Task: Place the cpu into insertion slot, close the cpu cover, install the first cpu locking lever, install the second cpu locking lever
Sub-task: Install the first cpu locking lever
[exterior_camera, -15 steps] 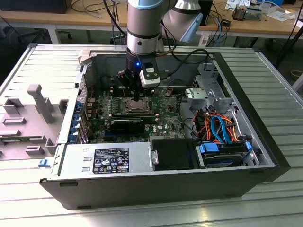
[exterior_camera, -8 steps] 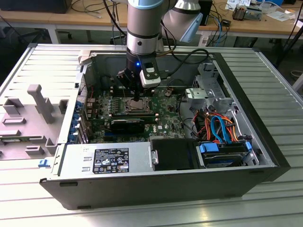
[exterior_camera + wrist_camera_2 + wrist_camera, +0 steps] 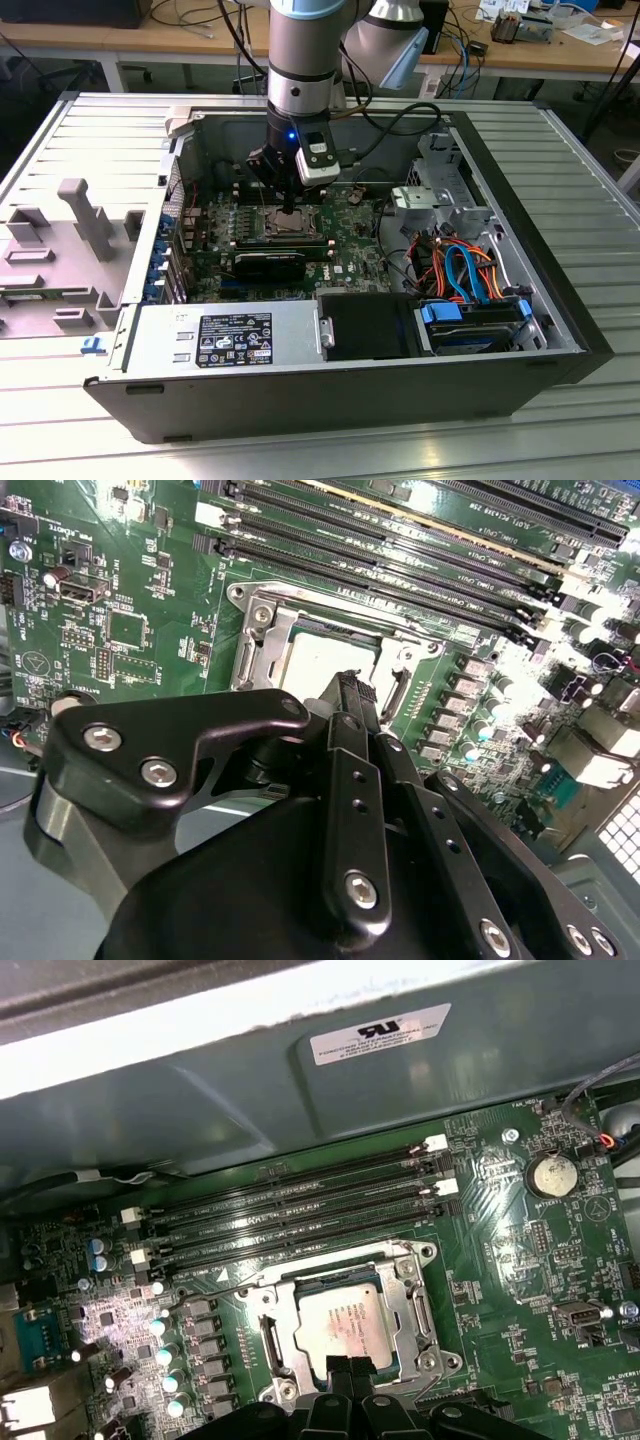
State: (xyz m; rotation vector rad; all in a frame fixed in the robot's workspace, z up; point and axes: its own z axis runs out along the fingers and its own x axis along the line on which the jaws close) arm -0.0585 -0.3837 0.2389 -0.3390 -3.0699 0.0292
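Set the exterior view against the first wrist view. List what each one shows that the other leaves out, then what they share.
Exterior view: the whole open computer case, its power supply, the blue and orange cables and the robot arm. First wrist view: a coin battery and a white label on the case wall. Both: the green motherboard, the memory slots, the cpu in the insertion slot, and the gripper close to it.

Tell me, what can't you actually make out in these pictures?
First wrist view: the gripper and the picture's edge cut off one side of the cpu cover.
Second wrist view: the gripper's body hides part of the cpu.
Exterior view: the cover's latching is too small to tell beneath the arm.
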